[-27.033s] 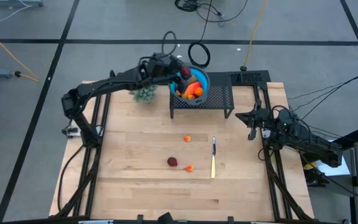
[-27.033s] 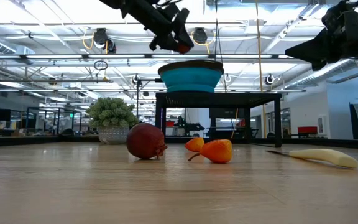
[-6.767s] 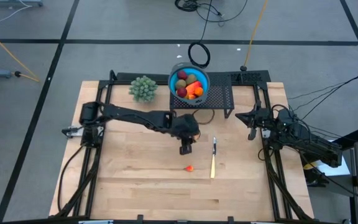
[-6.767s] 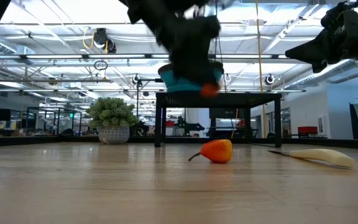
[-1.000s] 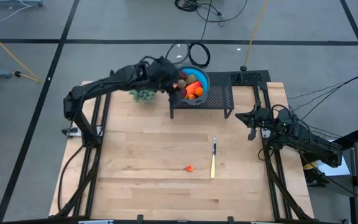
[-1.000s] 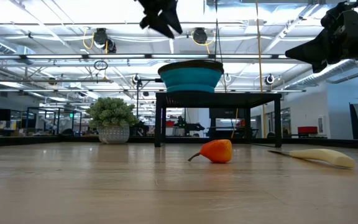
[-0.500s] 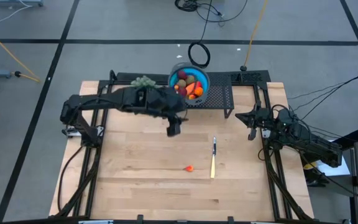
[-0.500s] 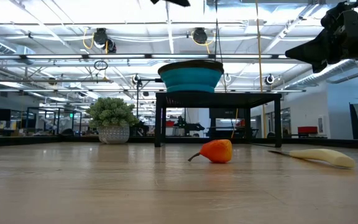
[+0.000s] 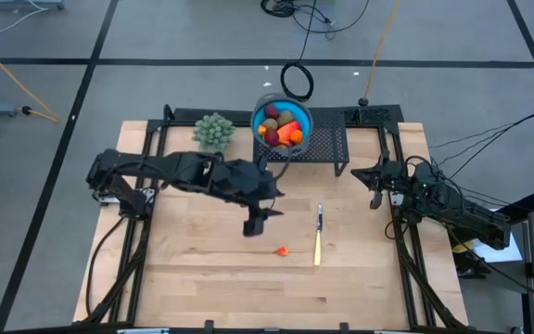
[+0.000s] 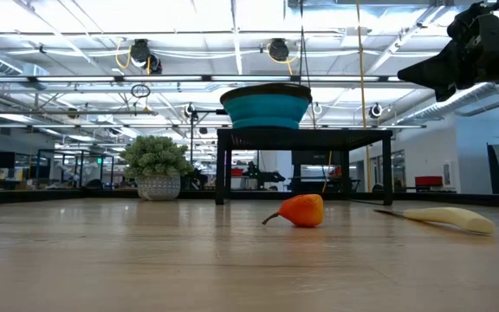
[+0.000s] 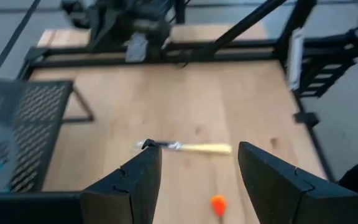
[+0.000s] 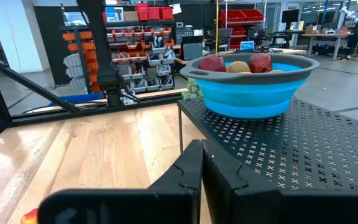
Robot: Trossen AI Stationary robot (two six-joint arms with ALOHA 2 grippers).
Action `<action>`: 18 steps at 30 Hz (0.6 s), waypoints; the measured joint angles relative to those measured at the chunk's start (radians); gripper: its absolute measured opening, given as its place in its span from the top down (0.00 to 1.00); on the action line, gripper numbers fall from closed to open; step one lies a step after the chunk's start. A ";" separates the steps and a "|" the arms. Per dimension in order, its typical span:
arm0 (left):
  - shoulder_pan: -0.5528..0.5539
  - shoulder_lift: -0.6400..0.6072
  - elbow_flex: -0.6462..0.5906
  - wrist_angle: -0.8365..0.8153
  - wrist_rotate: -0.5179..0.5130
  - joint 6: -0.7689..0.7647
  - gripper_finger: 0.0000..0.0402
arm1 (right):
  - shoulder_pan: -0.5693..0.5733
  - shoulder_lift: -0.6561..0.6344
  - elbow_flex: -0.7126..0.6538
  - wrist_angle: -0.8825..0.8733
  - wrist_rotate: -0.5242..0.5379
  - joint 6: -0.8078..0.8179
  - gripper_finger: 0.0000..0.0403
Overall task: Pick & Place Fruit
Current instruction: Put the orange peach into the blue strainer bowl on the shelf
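Observation:
One small orange fruit (image 9: 283, 250) lies on the wooden table, also in the low view (image 10: 300, 210) and in the left wrist view (image 11: 218, 203). Several fruits fill the blue bowl (image 9: 282, 122), which stands on a black mesh stand (image 9: 327, 148). My left gripper (image 9: 256, 223) hangs open above the middle of the table, up and to the left of the orange fruit, with nothing between its fingers (image 11: 138, 186). My right gripper (image 12: 201, 165) is shut and waits at the table's right edge (image 9: 376, 188).
A thin knife (image 9: 319, 237) with a pale yellow handle lies just right of the orange fruit. A pale green ball plant (image 9: 213, 132) stands at the far edge, left of the bowl. Bare wood stretches left of and nearer than the fruit.
My left gripper has swung away from the bowl toward the table's near edge and now hangs over the middle of the table, close to the orange fruit. It has stayed open and holds nothing. In the low view it has gone out of the top of the picture.

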 joint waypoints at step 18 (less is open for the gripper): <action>-0.123 0.145 0.000 0.096 -0.031 0.007 0.47 | 0.000 0.000 0.000 -0.007 0.000 0.000 1.00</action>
